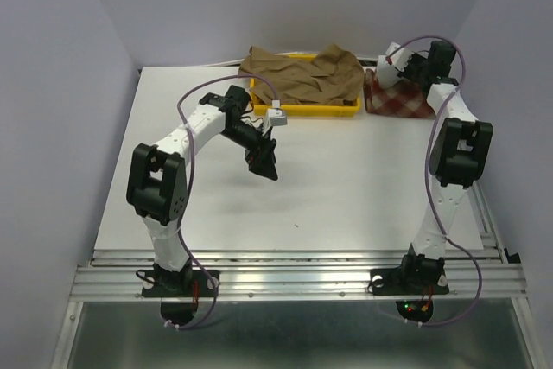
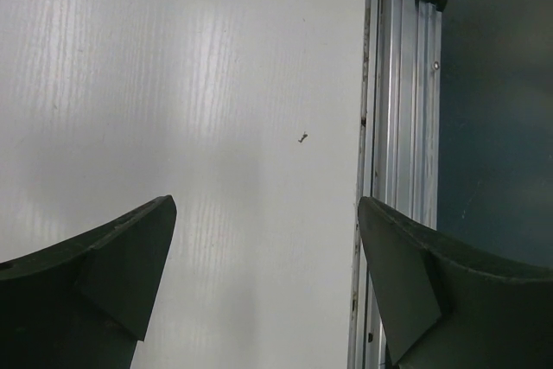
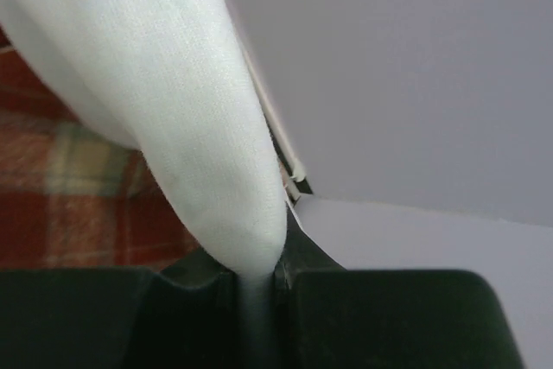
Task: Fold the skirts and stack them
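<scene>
Your right gripper point(image 3: 257, 278) is pressed together on a narrow fold of the white skirt point(image 3: 173, 84), at the far right corner of the bench point(image 1: 346, 187), over the folded checked skirt point(image 1: 399, 99). The pinch takes only a thin edge, so the cloth could slip out if you pull fast. Its loose end could also drag the checked skirt out of its fold, and the wall stands close.

In the wrist view the white skirt tapers down into the jaws, its long axis running from upper left to the gripper. The tan skirt point(image 1: 302, 75) lies crumpled across the yellow tray point(image 1: 302, 111).

Your left gripper point(image 2: 266, 213) hangs spread wide above bare bench, holding nothing.
</scene>
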